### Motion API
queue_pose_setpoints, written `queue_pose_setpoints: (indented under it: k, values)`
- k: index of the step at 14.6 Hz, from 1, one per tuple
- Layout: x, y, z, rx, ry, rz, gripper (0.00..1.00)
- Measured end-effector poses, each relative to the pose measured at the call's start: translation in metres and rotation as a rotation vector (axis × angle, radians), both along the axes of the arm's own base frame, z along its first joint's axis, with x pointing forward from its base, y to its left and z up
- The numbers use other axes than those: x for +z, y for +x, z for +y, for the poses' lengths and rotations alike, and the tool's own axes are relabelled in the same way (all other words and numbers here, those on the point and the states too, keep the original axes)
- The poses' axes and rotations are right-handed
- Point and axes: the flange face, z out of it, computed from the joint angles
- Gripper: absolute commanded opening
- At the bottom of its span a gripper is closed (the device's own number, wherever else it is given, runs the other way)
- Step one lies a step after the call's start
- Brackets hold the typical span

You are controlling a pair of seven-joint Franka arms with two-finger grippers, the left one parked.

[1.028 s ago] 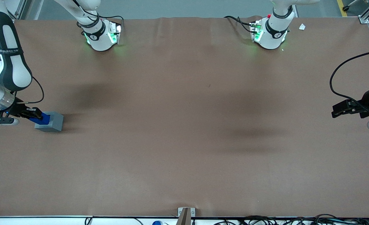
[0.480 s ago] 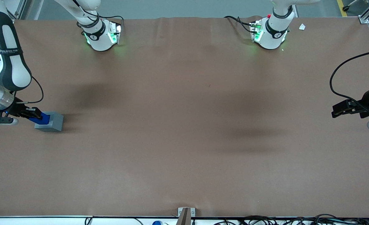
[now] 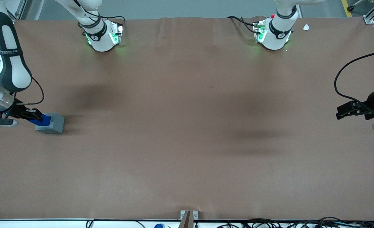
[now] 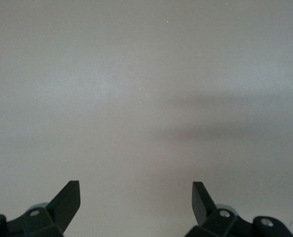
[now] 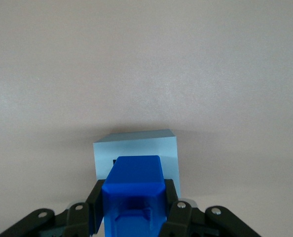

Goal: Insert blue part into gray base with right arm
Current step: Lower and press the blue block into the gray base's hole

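The black two-finger hand (image 3: 36, 119) of the large white right arm (image 3: 6, 68) sat at the left edge of the front view, a little above mid-height, pinching the small bright-blue plastic part (image 3: 42, 120) between its fingers. In the right wrist view the same hand (image 5: 134, 207) gripped the blue part (image 5: 134, 195) on both flanks, with the light gray boxy base (image 5: 136, 150) directly under it.

The pick-up was done and the part had been carried to the base. The blue part stood over the socket of the gray base (image 3: 51, 123), its lower end touching or already entering the opening — a dark sliver of socket showed beside it in the wrist view. How deep the stub sat could not be read from either view; by my reading the insertion was begun but not finished. Left to do: press the part fully home, let go, and back the hand away.

For room, the brown paper-covered tabletop (image 3: 187, 126) lay bare across the middle and lower frame. The tight margin was sideways — the base stood near the tabletop's edge at the working arm's end, with the arm's own wrist crowding the frame's left border. Straight up looked like the safest way out; the two white arm pedestals (image 3: 103, 36) along the upper edge of the frame stood well apart from the work.
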Motion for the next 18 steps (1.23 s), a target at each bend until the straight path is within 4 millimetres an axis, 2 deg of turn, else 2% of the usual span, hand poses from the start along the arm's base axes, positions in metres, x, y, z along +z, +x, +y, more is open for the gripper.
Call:
queue_pose_setpoints:
  k: [10,14,18]
  values:
    - [-0.0009,-0.0001,0.0007,0.001,0.001,0.002,0.14]
    - [-0.001,0.0,0.0007,0.001,0.001,0.002,0.23]
    - [-0.001,0.0,0.0007,0.001,0.001,0.002,0.2]
